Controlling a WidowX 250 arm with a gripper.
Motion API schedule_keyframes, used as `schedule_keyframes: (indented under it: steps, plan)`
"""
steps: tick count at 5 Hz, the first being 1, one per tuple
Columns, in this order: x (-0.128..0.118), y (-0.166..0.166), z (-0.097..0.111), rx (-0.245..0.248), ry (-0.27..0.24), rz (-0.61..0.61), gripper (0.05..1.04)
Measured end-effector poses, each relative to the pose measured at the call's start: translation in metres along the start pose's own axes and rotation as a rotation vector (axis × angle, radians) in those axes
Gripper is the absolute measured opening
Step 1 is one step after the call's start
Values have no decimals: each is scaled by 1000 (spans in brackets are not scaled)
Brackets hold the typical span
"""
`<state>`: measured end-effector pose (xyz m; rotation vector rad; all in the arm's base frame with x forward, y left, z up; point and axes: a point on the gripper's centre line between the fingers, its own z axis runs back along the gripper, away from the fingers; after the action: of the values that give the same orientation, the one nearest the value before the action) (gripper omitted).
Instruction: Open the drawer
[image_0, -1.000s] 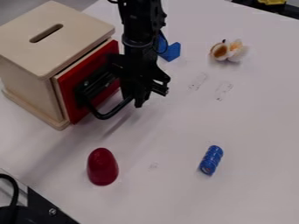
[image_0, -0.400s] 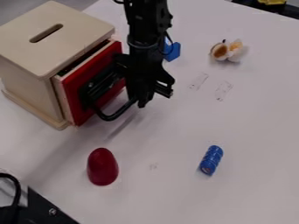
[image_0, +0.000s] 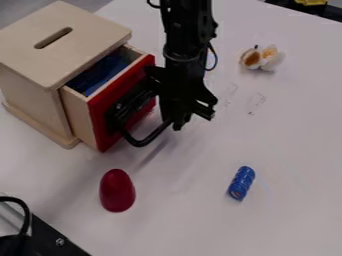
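At the black handle (image_0: 141, 142) of the drawer (image_0: 101, 120), partway out of its wooden box (image_0: 30, 105), I judge this the pulling step, my opening and hold impossible to tell, with more steady outward draw needed next.

no readable text, no signs (anywhere)

Drawer (image_0: 99, 114): partly open, slid out toward the gripper (image_0: 181, 120), rear portion within its housing. Pale wood sides, bright red front, dark blue visible inside. Sits upright, left of the gripper in the view, front panel facing the gripper's side. Black curved handle (image_0: 139, 143) on the front, bowing outward, its far end meeting the gripper's lower part.
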<state>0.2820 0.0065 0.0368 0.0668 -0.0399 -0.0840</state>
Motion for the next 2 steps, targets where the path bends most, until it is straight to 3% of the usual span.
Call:
schedule_keyframes:
  steps: [2]
  plan:
    - [2,-20,-2,-2,0,-54,122]
